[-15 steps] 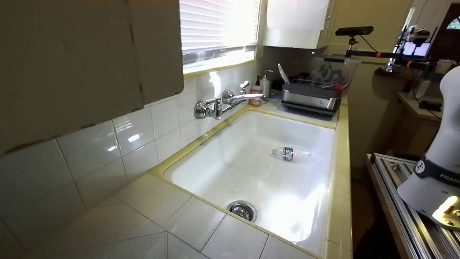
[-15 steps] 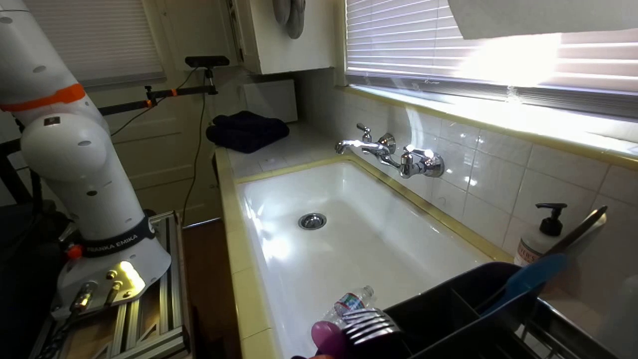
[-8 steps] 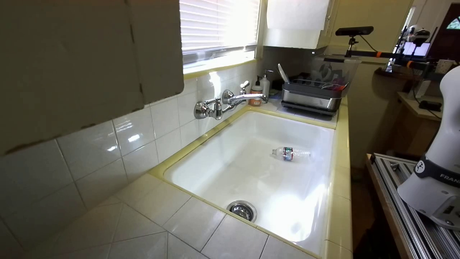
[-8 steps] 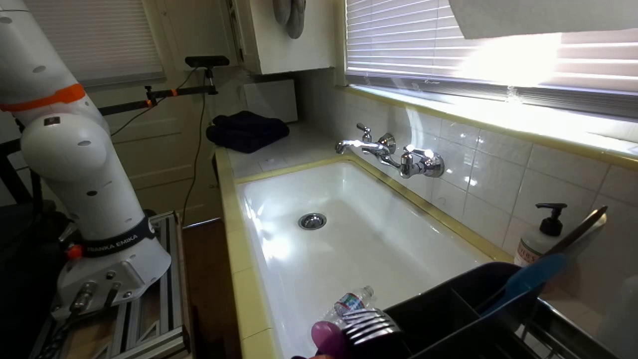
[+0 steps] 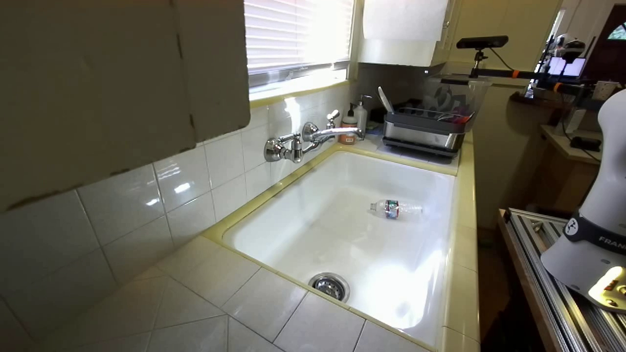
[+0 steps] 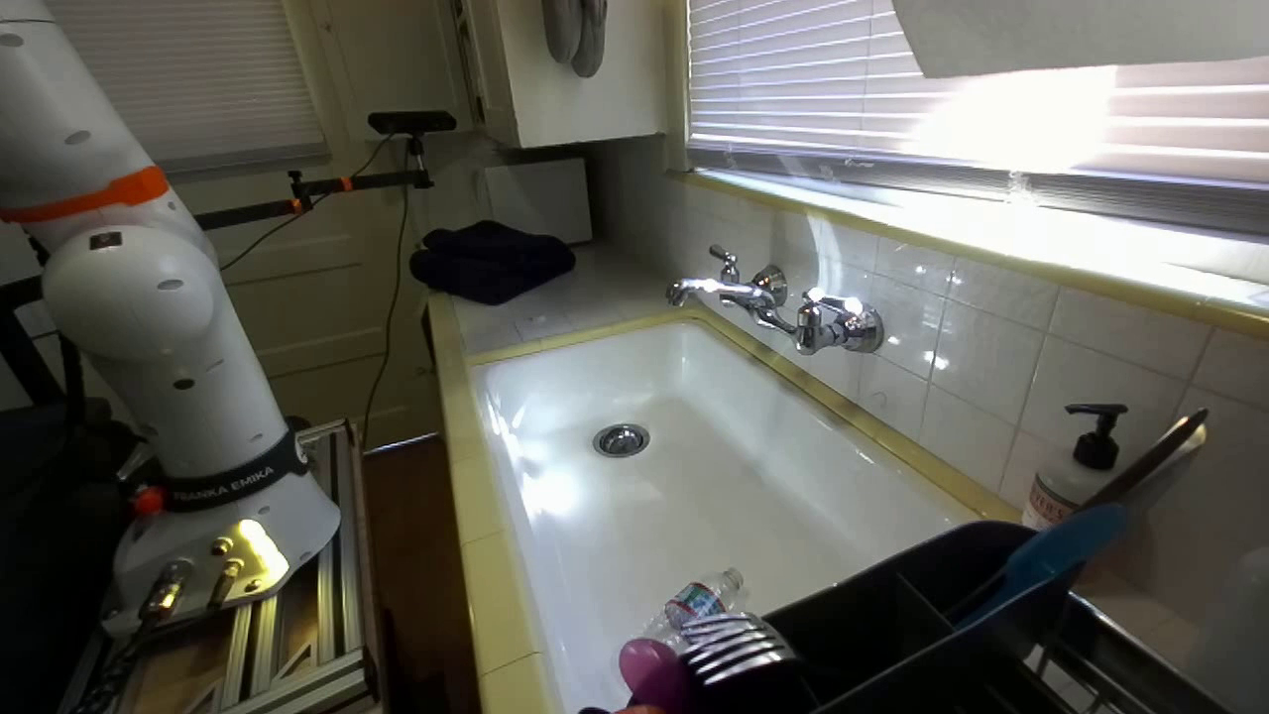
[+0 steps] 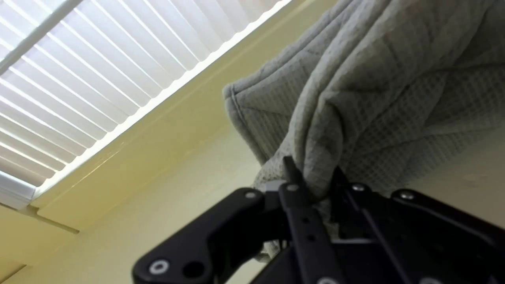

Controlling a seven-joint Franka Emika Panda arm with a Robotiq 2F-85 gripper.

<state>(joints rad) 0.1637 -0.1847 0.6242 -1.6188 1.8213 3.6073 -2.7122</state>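
1. Window blinds: far left of the wrist view, aslant. Yellow trim runs along their lower edge.
2. Gripper: low, just right of centre. Its fingers press in from either side on a fold of fabric; condition recorded as a pinch.
3. Grey cloth: located between the fingertips and beyond them, fanning up and to the right. A hemmed corner projects left, outside the pinch.
4. Governing relation: the bulk of the cloth lies ahead of the fingers and to their right. Bunched, it shows no single long axis; the pinched fold runs nearly in line with the fingers, then leans right. With one gripper only, the question of the nearer hand does not arise. Far end of the cloth: out of frame.
5. In both exterior views the gripper is out of sight. In an exterior view, left to right: white arm; grey hanging ends, identity with the cloth unconfirmed; clear bottle, on its side in the sink.
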